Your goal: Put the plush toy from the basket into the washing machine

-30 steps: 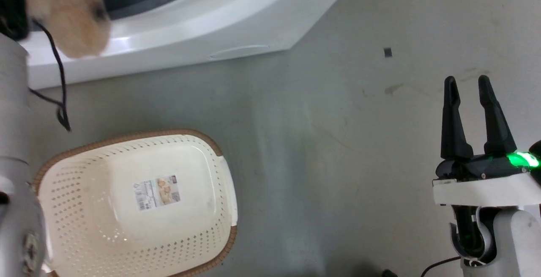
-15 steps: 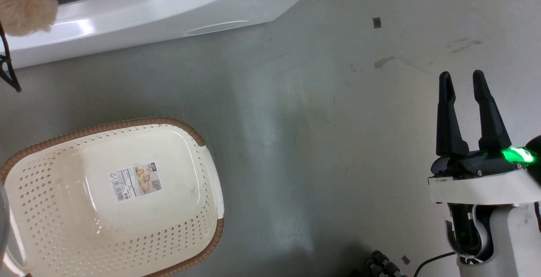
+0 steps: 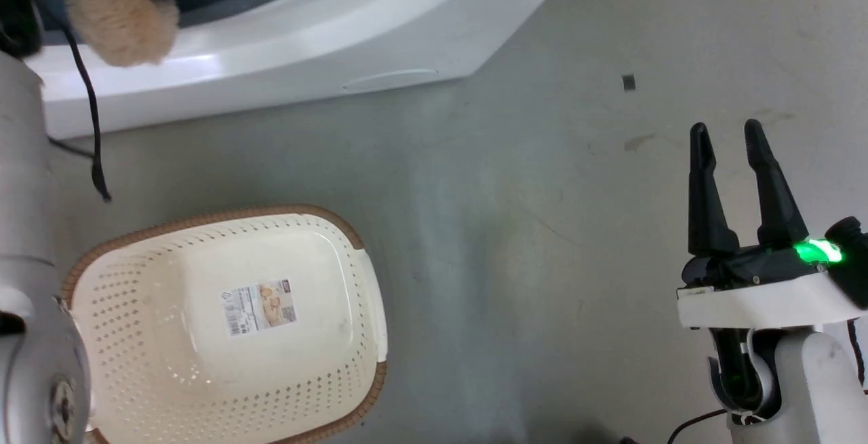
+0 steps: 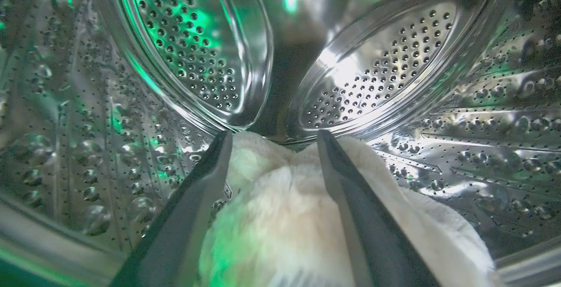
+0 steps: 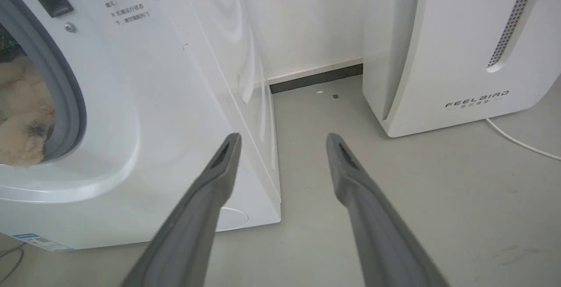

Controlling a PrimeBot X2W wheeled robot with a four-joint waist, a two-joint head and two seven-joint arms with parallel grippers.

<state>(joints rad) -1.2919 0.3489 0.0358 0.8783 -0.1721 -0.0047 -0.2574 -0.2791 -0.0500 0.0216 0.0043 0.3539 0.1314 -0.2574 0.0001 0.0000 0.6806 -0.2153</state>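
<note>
L gripper [image 4: 275,140] is inside the steel drum [image 4: 377,72], fingers spread wide w/ the plush toy [image 4: 280,221] packed between them & touching both inner faces. Can't tell if they're pinching it or just straddling it. Fur bulges past the finger on that view's right; the toy's lower part is cut by the frame edge. From the head cam the toy is a fuzzy beige lump w/ a dark patch at the top-left corner, over the washing machine [image 5: 175,103] door rim, partly cropped. The L arm there is just a pale forearm [image 3: 24,227] along the edge, black cable [image 3: 85,112] dangling beside it. R wrist cam catches part of the toy in the opening, inside the grey-blue gasket [image 5: 65,85], rest off frame. R gripper [image 3: 725,131] hangs over the floor well apart from everything, fingers parted, nothing between them, green light [image 3: 817,252] lit at its base. The basket [image 3: 122,335] sits upright on the floor near the machine's front, bottom edge cropped; label [image 3: 261,306] on its bottom, print too small to read. Floor [image 3: 515,227] is smooth grey, scuffed, w/ a small dark square mark [image 3: 628,82]. White wall [image 5: 298,15], dark skirting strip [image 5: 315,78]. Beside the washer stands a white slanted appliance [image 5: 438,37] lettered approx FEELBAIRD, white cord [image 5: 521,143] next to it. Washer front has printed lines, illegible, & a blue sticker [image 5: 41,241] low down.
</note>
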